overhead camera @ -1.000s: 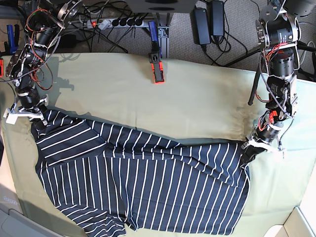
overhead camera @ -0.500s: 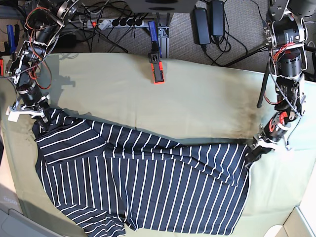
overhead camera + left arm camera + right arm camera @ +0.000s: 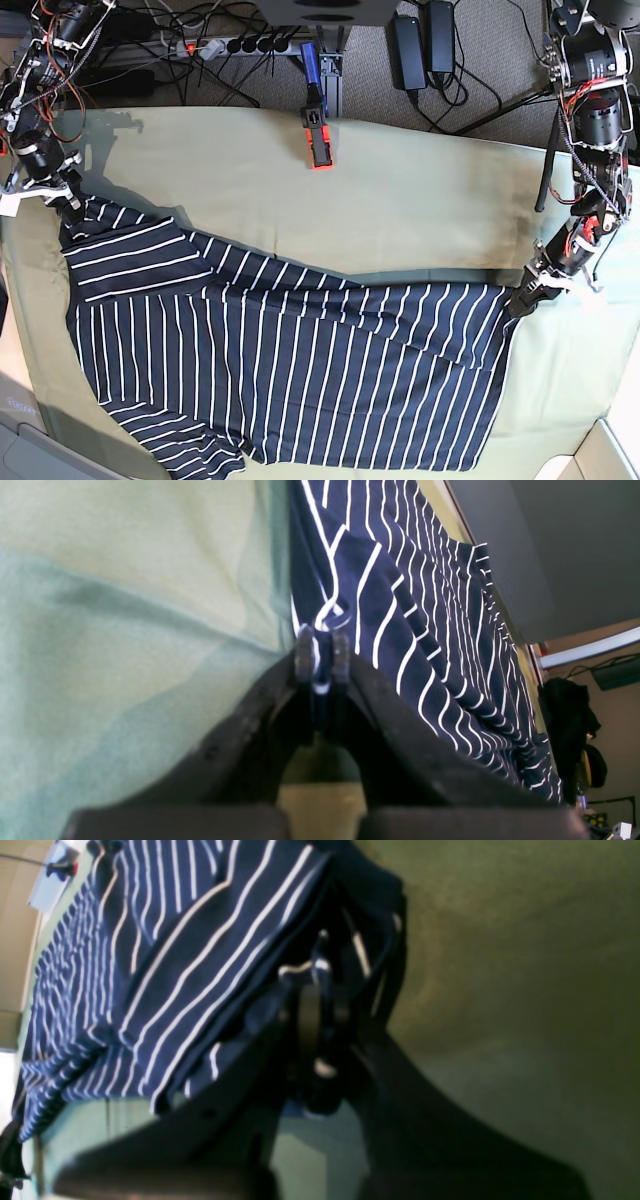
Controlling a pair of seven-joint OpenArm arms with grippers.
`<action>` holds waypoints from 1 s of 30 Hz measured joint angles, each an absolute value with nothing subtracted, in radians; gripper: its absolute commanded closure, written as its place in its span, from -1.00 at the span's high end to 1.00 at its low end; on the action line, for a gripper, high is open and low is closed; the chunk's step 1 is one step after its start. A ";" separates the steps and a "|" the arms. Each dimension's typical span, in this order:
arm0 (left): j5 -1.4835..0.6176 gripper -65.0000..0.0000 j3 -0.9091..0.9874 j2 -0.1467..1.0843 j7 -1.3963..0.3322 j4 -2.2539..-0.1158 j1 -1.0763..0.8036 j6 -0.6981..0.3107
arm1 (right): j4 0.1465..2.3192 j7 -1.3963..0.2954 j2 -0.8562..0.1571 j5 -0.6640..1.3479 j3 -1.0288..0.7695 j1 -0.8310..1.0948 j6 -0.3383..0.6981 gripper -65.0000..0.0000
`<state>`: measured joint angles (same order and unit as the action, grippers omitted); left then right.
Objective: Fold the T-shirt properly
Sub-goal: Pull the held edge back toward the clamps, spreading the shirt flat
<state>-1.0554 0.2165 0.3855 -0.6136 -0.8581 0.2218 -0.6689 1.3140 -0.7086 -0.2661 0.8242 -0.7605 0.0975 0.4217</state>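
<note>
The dark navy T-shirt (image 3: 290,360) with thin white stripes lies stretched across the olive-green table cloth (image 3: 400,200), pulled taut between both arms. My left gripper (image 3: 522,298), on the right side of the base view, is shut on the shirt's right edge; in the left wrist view the fingers (image 3: 302,652) pinch a fold of striped T-shirt (image 3: 425,620). My right gripper (image 3: 68,208), at the far left of the base view, is shut on the shirt's upper left corner; the right wrist view shows T-shirt (image 3: 165,960) bunched around that gripper (image 3: 320,970).
A black and orange clamp (image 3: 318,140) sits at the table's back edge, middle. Cables, a power strip (image 3: 225,45) and black power adapters (image 3: 425,40) lie on the floor behind. The table's right edge runs close to my left arm.
Both grippers have moved outward and slightly back, away from each other. The shirt's upper edge is pulled straighter and tauter, with fewer wrinkles across the body.
</note>
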 measured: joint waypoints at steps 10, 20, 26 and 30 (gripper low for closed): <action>-1.110 -1.00 0.282 0.463 -0.682 -1.112 0.017 -0.675 | 1.364 -0.725 -0.286 0.862 -0.758 0.198 0.422 -1.00; -1.145 -1.00 0.342 0.482 -0.692 -1.203 -0.120 -0.678 | 1.368 -0.743 -0.369 0.901 -0.757 0.286 0.422 -1.00; -1.194 -1.00 0.360 0.482 -0.719 -1.224 -0.181 -0.678 | 1.368 -0.742 -0.382 0.910 -0.755 0.313 0.423 -1.00; -1.199 -1.00 0.360 0.482 -0.720 -1.258 -0.210 -0.678 | 1.368 -0.753 -0.392 0.909 -0.755 0.313 0.424 -1.00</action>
